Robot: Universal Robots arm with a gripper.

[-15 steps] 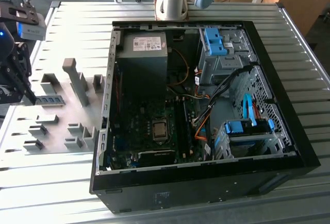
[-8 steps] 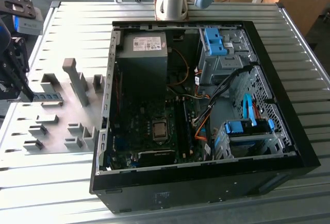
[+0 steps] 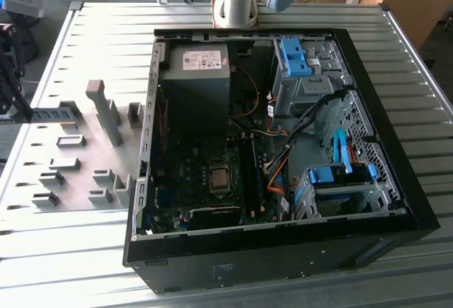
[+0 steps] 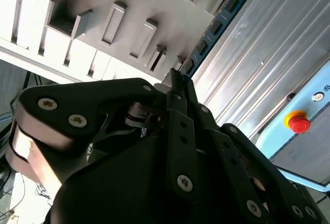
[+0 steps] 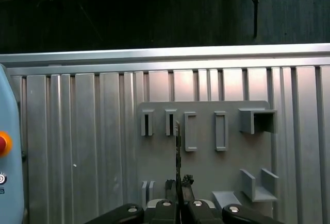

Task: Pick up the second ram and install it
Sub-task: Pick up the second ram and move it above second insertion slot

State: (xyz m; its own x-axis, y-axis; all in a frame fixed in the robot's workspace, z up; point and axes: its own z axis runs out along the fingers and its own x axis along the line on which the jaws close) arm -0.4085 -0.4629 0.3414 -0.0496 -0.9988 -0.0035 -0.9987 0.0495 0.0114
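Observation:
My gripper (image 4: 178,82) is shut on the second ram (image 4: 219,20), a thin blue circuit-board stick with small dark chips that juts out past the fingertips. In the first wrist view the ram (image 5: 178,149) stands edge-on as a thin line in front of the gripper (image 5: 179,190), over the grey holder plate (image 5: 206,165) with its slots. In the exterior view the black gripper (image 3: 15,99) is at the far left edge, holding the ram (image 3: 53,114) level above the holder plate (image 3: 78,173). The open computer case (image 3: 354,46) lies to the exterior view's right, motherboard (image 3: 212,173) exposed.
The arm's base (image 3: 237,0) stands behind the case. Inside the case are a power supply (image 3: 198,74), loose cables and light-blue drive brackets (image 3: 294,53). A red stop button (image 4: 298,122) sits on a pale-blue box beside the ribbed metal table (image 3: 106,46).

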